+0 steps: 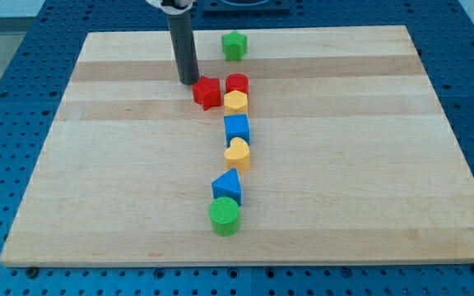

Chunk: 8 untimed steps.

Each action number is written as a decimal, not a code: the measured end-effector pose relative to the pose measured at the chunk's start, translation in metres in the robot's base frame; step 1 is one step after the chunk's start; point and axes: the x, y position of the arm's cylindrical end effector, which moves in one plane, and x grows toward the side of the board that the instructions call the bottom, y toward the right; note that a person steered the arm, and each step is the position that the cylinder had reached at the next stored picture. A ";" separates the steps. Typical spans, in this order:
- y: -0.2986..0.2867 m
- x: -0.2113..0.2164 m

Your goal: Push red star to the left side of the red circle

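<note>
**Red star already close to the red circle's left side**

Taking the red circle (237,83) as my landmark and reading from the view's left: my tip (189,81) stood just left of the red star (207,92), a shade toward the view's top, close to its edge; I could not tell whether it touched. I have no jaws to open or close, only a bare rod, and it held nothing. The red star sat immediately left of the red circle, with a narrow gap between them, so I judged the task nearly or fully met.

Below the red circle, touching it, lay a yellow block (235,102), then a blue cube (237,128), a yellow heart (237,153), a blue triangle (228,187) and a green cylinder (225,216). A green block (234,45) stood apart above the circle.

The star looked small, rigid and light, likely to slide easily on the smooth wooden board (97,164). Its points could make it spin, so I would press on a flat between points, through its middle.
</note>
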 end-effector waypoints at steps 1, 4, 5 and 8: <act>0.000 0.020; 0.004 0.022; 0.012 0.022; 0.016 0.022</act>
